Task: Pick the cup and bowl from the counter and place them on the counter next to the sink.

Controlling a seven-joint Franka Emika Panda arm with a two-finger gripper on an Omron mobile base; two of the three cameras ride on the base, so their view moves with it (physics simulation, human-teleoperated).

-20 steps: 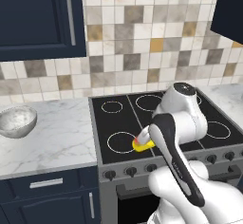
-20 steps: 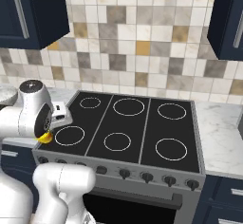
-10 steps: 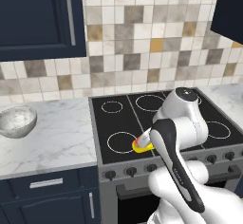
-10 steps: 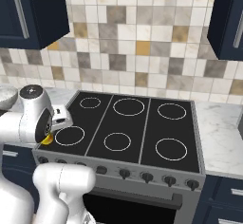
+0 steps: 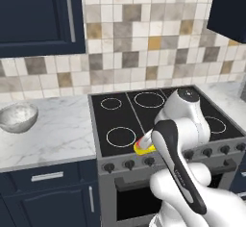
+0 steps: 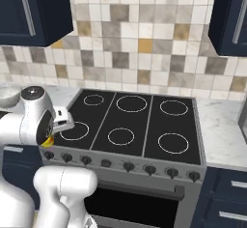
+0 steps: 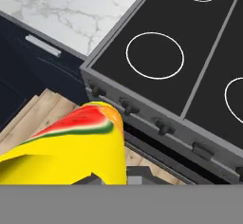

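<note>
My gripper (image 7: 114,178) is shut on the cup (image 7: 71,152), a yellow tumbler with a red and green mark. The cup (image 5: 144,146) hangs at the stove's front edge, over the knobs near the front-left burner. From the right base view a yellow sliver of the cup (image 6: 47,141) peeks out under the arm's wrist. The grey-white speckled bowl (image 5: 17,117) stands on the marble counter (image 5: 62,134) left of the stove, well apart from the gripper. Its rim (image 6: 8,94) shows at the far left. A grey shape (image 6: 242,121) is cut off at the right counter's end; I cannot tell whether it is the sink.
The black stove top (image 6: 130,121) with its white burner rings lies between the two counter stretches. A row of knobs (image 6: 128,165) lines its front. Navy wall cabinets (image 5: 38,14) hang above the tiled backsplash. Wooden floor (image 7: 28,118) shows below the cup.
The arm has turned slightly and its wrist has dipped a little, with the cup still held at the stove's front edge. The bowl has not moved.
</note>
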